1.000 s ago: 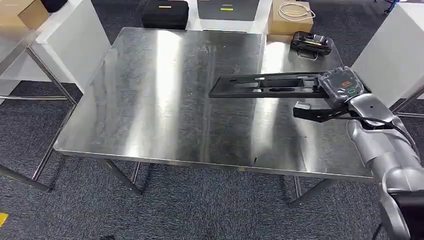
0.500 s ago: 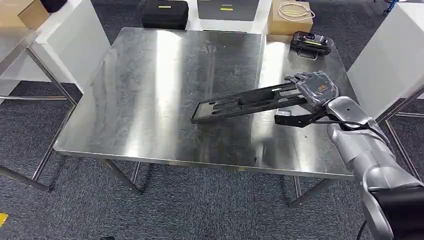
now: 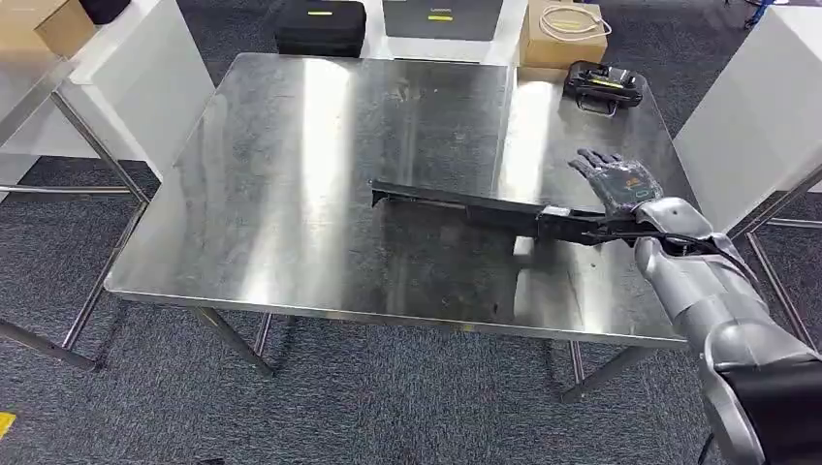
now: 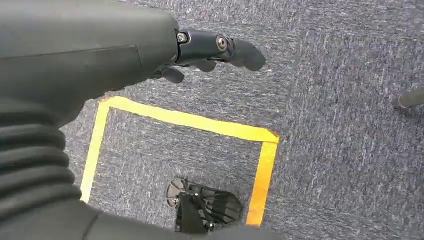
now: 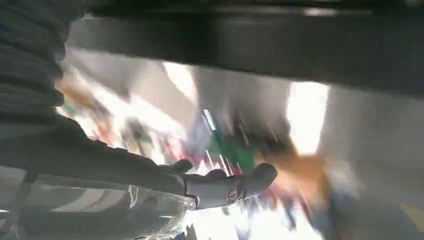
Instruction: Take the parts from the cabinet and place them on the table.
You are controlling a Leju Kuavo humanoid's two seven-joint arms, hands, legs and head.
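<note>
A long black part is lying across the middle of the steel desk in the head view, its long axis running from centre frame toward the right and sloping slightly downward. Its narrow free end is pointing to the left of the frame, and its thicker end is pointing right, toward the right hand. Seen edge-on, it is looking thin and flat; whether its full length is resting on the desk cannot be told.

The right hand is sitting at the right side of the frame, just above the part's right end, with its fingers spread and pointing up and left. The part's end is reaching right up under the hand and wrist, but whether the hand is clamped on it or has let go cannot be told. The right wrist view is blurred.

At the top of the frame, a cardboard box is holding a coil of pale cable. Just below it, a small black case is lying on the desk's upper right corner.

In the left wrist view, the left hand is hanging over grey carpet marked with yellow tape, its fingers loosely apart and holding nothing.
</note>
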